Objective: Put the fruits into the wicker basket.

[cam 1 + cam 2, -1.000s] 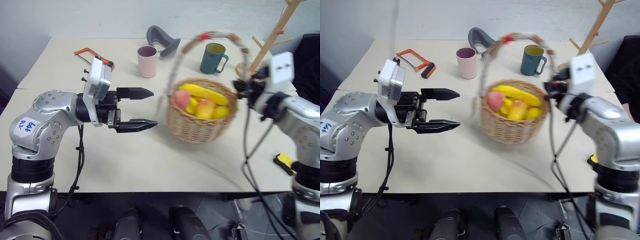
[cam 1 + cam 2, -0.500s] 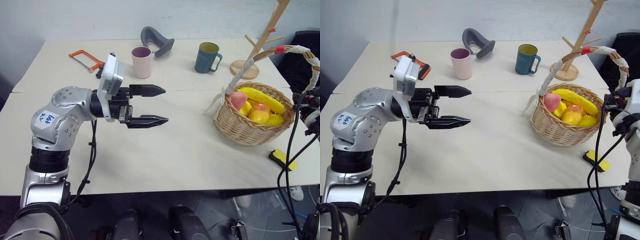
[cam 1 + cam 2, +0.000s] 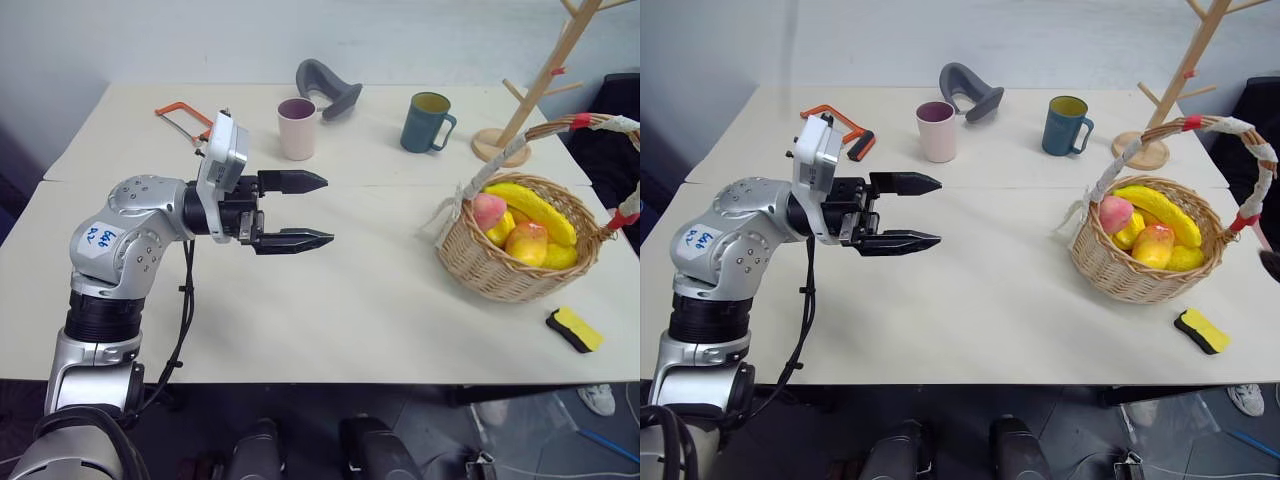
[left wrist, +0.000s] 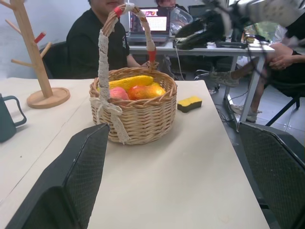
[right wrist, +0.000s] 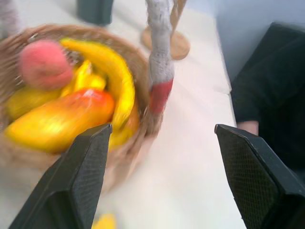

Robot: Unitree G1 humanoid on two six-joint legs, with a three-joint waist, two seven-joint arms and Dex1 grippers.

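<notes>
The wicker basket stands on the table's right side, its cloth-wrapped handle arching over it. Inside lie the banana, the peach and other yellow and orange-red fruits. My left gripper hovers open over the middle-left of the table, pointing toward the basket with nothing between its fingers. In the right wrist view my right gripper is open, with the basket's rim and the red-tied foot of the handle just ahead of it.
A pink cup, a teal mug, a grey curved object, an orange hacksaw and a wooden mug tree line the far side. A yellow-and-black sponge lies near the front right edge. People sit beyond the table's right end.
The basket travelled from mid-table to the right side and now stands still. My right gripper let go of its handle, opened and drew back to the right. The left gripper stayed put.
</notes>
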